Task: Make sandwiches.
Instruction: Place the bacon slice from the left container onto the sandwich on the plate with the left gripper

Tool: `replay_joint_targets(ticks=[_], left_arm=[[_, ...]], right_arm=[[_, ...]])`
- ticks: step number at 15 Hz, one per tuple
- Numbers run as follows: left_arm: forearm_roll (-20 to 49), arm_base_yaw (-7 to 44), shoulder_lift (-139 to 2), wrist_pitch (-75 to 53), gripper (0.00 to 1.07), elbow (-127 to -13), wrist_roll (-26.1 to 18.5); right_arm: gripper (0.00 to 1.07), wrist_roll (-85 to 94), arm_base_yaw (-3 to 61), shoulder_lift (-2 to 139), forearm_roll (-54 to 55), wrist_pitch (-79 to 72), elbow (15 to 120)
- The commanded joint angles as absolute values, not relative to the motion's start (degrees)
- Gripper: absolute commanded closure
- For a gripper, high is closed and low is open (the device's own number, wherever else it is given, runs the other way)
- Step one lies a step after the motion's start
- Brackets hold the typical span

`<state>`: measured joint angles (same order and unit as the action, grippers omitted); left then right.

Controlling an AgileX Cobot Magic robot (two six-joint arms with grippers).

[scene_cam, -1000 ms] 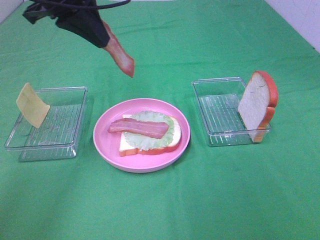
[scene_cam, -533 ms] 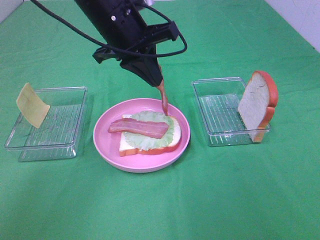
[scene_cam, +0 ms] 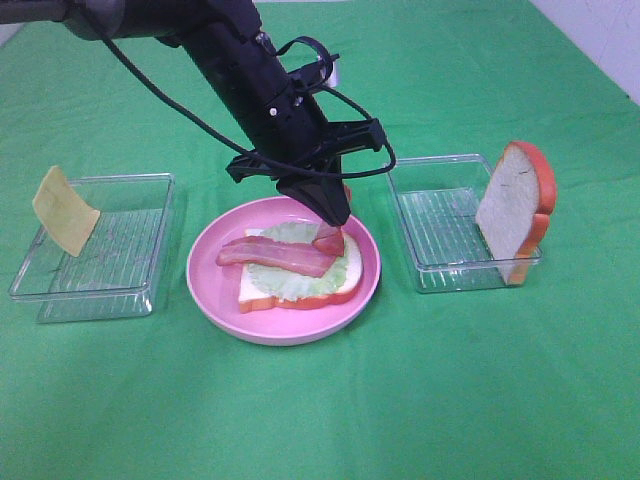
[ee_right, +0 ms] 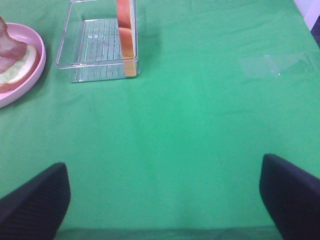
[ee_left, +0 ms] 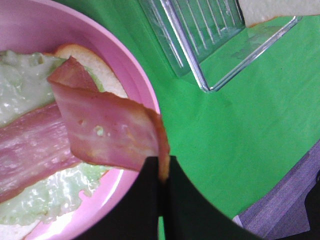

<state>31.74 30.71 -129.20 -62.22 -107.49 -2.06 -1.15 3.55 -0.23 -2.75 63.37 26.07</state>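
On the pink plate (scene_cam: 215, 270) lies a bread slice (scene_cam: 262, 292) with lettuce (scene_cam: 300, 283) and one bacon strip (scene_cam: 280, 257) on top. My left gripper (scene_cam: 335, 218) hangs over the plate's right side, shut on a second bacon strip (scene_cam: 328, 240). The strip's lower end bends onto the stack. In the left wrist view the black fingertips (ee_left: 150, 172) pinch this strip (ee_left: 105, 132) above the lettuce (ee_left: 20, 85). A cheese square (scene_cam: 65, 210) leans in the left tray (scene_cam: 130, 260). A second bread slice (scene_cam: 515, 210) stands in the right tray (scene_cam: 440, 235). My right gripper (ee_right: 165, 200) is open, over bare cloth.
The green cloth covers the whole table. In the right wrist view the right tray (ee_right: 95, 45) with the upright bread slice (ee_right: 126, 35) and the plate's edge (ee_right: 30, 70) lie far ahead. My left arm's cables loop above the plate.
My left gripper has come down and right with the second bacon strip, from high at the back left to just above the plate. The strip's end now rests on the stack.
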Motion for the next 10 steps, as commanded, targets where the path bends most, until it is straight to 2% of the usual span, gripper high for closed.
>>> replay_joint_targets(ticks=[1, 4, 6, 7, 10], left_arm=[[29.74, 31.0, -129.14, -62.05, 1.07, -107.66, -0.8], [21.2, 31.0, -129.14, -65.15, 1.07, -107.66, 7.96], [16.62, 31.0, -129.14, -66.41, 1.07, -107.66, 11.12], [13.92, 31.0, -129.14, -67.21, 1.07, -107.66, 12.26], [13.01, 31.0, -129.14, -67.32, 1.07, -107.66, 12.49]], right_arm=[[0.09, -1.03, 3.5, -1.6, -2.86, 63.08, 25.9], [0.09, -1.03, 3.5, -1.6, -2.86, 63.08, 25.9], [0.09, -1.03, 3.5, -1.6, -2.86, 63.08, 25.9], [0.09, -1.03, 3.5, -1.6, -2.86, 63.08, 25.9], [0.09, -1.03, 3.5, -1.6, -2.86, 63.08, 25.9]])
